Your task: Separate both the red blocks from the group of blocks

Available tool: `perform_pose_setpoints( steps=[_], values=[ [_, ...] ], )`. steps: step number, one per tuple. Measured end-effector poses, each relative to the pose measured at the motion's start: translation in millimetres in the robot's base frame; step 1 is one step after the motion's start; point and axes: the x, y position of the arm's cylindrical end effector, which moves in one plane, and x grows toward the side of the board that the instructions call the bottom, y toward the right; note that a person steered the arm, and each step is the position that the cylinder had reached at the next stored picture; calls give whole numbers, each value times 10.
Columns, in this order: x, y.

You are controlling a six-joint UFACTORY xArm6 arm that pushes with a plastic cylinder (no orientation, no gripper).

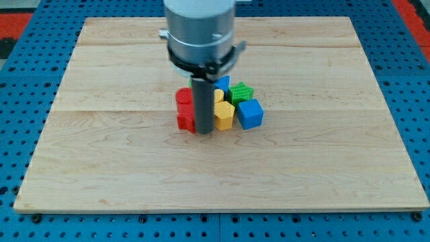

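Arm enters from the view's top centre: grey cylindrical housing (199, 27) with a black collar beneath, straight dark rod (203, 101) dropping vertically onto the wooden board (101, 154). My tip (204, 132) planted on the board at the bottom edge of the block cluster, wedged between red blocks on the view's left and yellow blocks on the view's right. No jaws on this rig, just the rod; nothing gripped.

Two red blocks stacked in depth on the view's left of the rod: far red block (183, 97) towards the view's top, near red block (186, 119) just below it, apparently touching each other. Near one touches or nearly touches the rod; exact shapes hard to make out, partly hidden by the rod.

Right of the rod: yellow block (224, 115), roughly pentagonal, close against the rod. Second yellow block (218, 96) behind it, mostly hidden. Blue cube (249, 113) just right of the yellow one, touching or nearly so. Green star-like block (240, 92) behind the blue cube. Another blue block (222, 83) at the cluster's top, partly hidden by the collar.

Reds still sit against the group, split from the rest only by the rod. Blue pegboard table (27, 81) surrounds the board.
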Motion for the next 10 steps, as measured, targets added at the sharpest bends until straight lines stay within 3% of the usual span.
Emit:
perform_pose_setpoints(
  steps=[1, 3, 5, 10],
  values=[
    [-345, -235],
    [-399, -329],
    [-464, -802],
    [-625, -959]
  ],
)
